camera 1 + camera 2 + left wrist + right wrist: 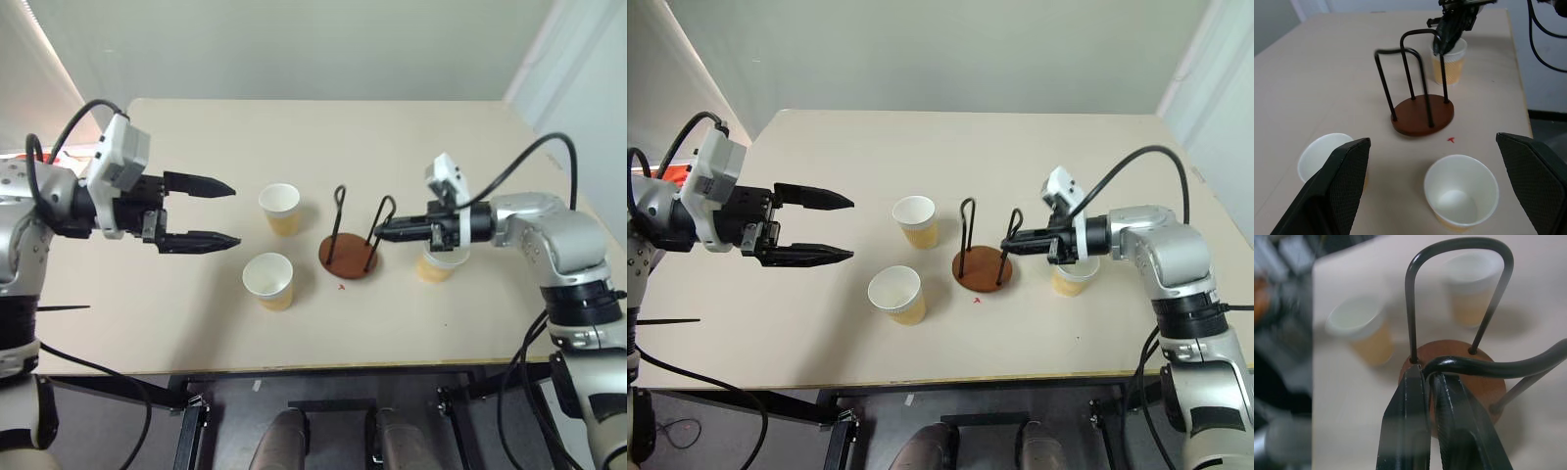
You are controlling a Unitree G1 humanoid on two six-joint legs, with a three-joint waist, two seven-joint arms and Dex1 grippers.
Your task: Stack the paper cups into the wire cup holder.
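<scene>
Surface: beige table (196,323), pale walls behind.
Holder: wire cup holder (350,240) upright mid-table, empty.
Cups: two paper cups (268,280) (280,209) just left of the holder; a third (1074,277) sits under the right arm; all empty.
Right gripper (382,232): jaws closed on the near wire loop.
Left gripper (230,213): jaws wide, empty, nearer the two left cups.

1. Table (196,323): pale beige top with rounded corners.
2. Wire cup holder (349,255): reddish-brown disc base, two upright black wire loops, standing near the table's middle.
3. Paper cups, three, all upright: one (280,208) left of the holder, one (269,280) nearer the front edge, one (437,264) just right of the holder.
4. Small red mark (340,287): just in front of the holder's base.
</scene>
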